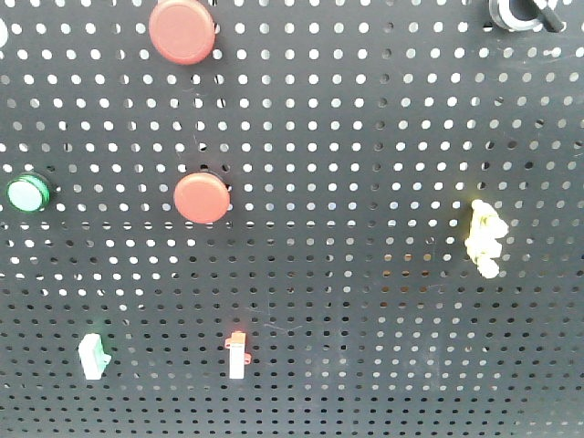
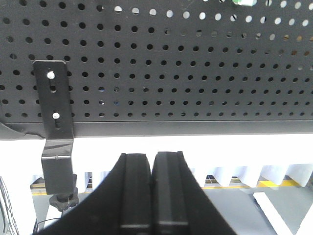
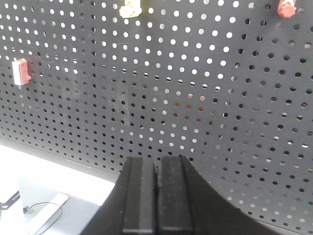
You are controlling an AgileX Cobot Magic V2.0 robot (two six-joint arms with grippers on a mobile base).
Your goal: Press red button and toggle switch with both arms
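In the front view a black pegboard (image 1: 365,182) carries two round red buttons, a larger one (image 1: 182,30) at the top and a smaller one (image 1: 202,197) in the middle left. The toggle switch (image 1: 520,13) is cut off at the top right edge. No arm shows in the front view. My left gripper (image 2: 152,157) is shut and empty, below the board's bottom edge. My right gripper (image 3: 157,161) is shut and empty, in front of the lower board.
A green button (image 1: 27,193) sits at the left edge and a yellow clip (image 1: 484,239) at the right. White tabs with a green tip (image 1: 93,356) and a red tip (image 1: 237,356) sit low. A black bracket (image 2: 56,122) hangs at the board's bottom left.
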